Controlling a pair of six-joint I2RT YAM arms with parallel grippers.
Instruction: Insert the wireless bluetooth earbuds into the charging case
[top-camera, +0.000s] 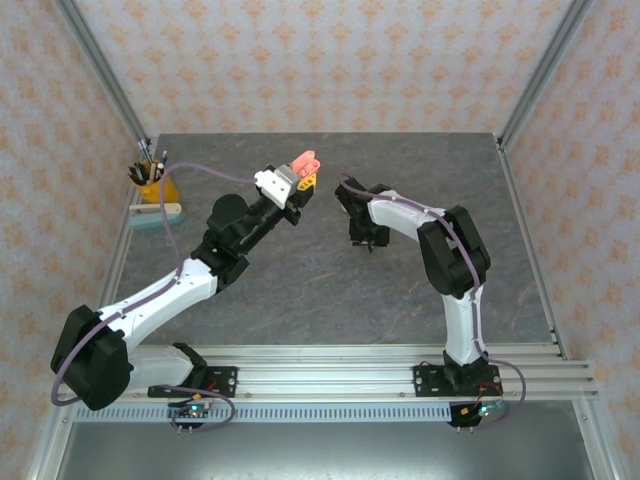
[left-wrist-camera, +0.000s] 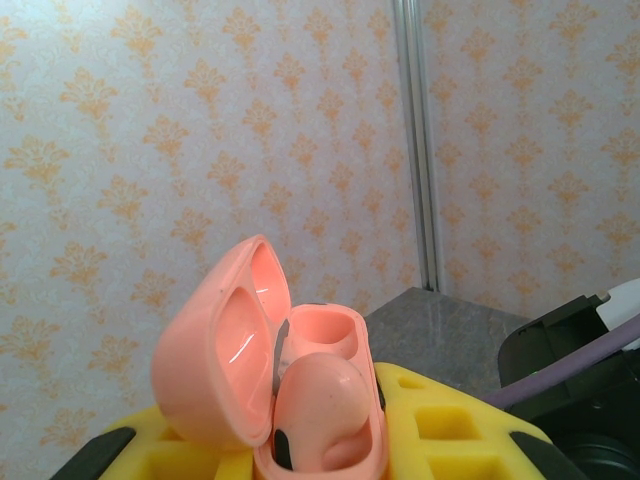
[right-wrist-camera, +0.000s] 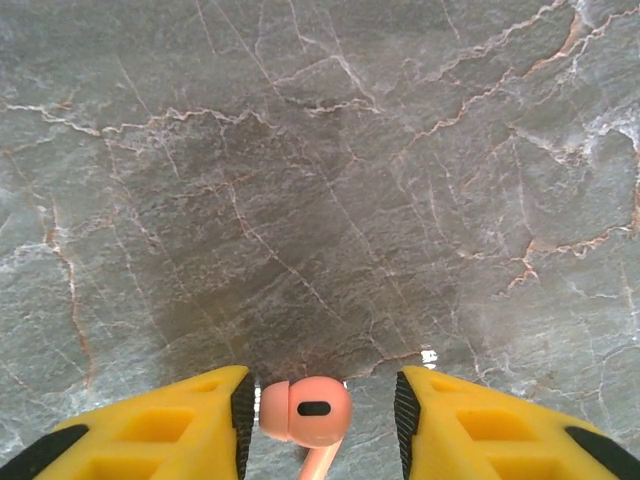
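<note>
Left claw: pinching the pale-pink glossy plastic charging case, raised off the grey veined stone-look desk, lid hinged open.
Case contents: one pale-pink rounded earbud sitting in the near well.
Right claw: spread, yellow fingers flanking a loose pale-pink stemmed earbud.
Loose earbud position: lying on the desk, just beside one pad, apart from the other.

Counted from my side: two claws, my left claw and right claw; two pink earbuds, the first earbud and the second earbud; one open charging case; one yellow cup of brushes; one block.
</note>
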